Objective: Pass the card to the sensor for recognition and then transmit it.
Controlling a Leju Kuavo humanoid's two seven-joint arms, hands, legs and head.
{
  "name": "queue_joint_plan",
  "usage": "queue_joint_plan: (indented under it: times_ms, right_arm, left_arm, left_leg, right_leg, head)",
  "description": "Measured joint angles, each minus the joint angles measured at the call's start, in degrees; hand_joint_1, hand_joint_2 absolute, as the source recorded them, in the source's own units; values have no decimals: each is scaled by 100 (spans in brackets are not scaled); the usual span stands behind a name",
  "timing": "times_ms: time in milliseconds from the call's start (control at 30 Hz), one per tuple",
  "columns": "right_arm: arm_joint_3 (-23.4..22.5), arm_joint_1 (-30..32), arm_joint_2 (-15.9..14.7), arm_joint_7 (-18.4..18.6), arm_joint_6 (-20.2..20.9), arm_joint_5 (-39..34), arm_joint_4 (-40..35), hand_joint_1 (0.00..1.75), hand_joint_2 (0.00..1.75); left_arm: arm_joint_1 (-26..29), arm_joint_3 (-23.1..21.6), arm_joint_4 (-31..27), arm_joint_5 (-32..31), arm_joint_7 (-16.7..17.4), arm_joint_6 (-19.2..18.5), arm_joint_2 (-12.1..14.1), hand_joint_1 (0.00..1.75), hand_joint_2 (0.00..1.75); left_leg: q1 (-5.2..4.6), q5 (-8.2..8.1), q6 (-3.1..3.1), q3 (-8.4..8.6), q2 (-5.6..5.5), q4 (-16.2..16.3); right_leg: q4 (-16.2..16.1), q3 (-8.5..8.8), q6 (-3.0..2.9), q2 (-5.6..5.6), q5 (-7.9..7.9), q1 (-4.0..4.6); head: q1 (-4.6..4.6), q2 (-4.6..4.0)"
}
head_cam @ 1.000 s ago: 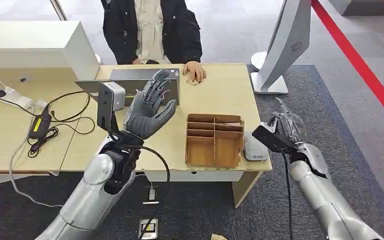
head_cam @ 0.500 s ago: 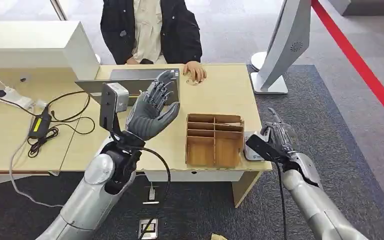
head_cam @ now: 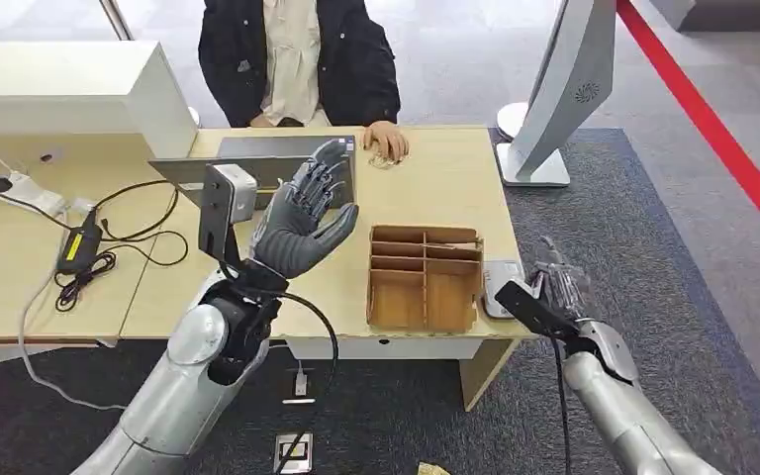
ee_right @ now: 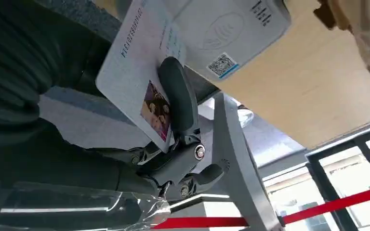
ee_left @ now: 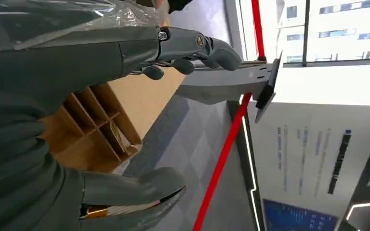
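At the desk corner, right hand (head_cam: 558,287) now lower, fingers (ee_right: 176,98) pinching card (ee_right: 142,72) beside sensor (ee_right: 224,29); left hand (head_cam: 302,223) fingers spread

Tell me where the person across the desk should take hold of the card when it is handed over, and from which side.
Best taken by its free end, the printed-number part away from the photo. The right robot hand pinches the card with its thumb over the photo end, so that end is held. Come from the far edge, opposite the thumb, fingers flat on both faces.

Head high, wrists close, organizer (head_cam: 424,276) shared
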Motion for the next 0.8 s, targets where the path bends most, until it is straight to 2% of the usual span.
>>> queue_joint_plan:
  times_ms: [367,800]
  right_arm:
    - [0,-11,2,116,-13,-15,621,175,175]
    - [0,-92,4,131,-24,-28,835,175,175]
  left_arm:
    - [75,11,-74,22,112,39,26,0,175]
    - [168,42,-251,-22,247,-26,70,0,175]
  left_leg:
    - [0,1,0,7,1,0]
    - [0,1,0,16,1,0]
  right_leg:
    - [-1,8,0,1,1,1]
    - [-1,19,0,0,1,0]
  head:
    - [0,0]
    - [0,0]
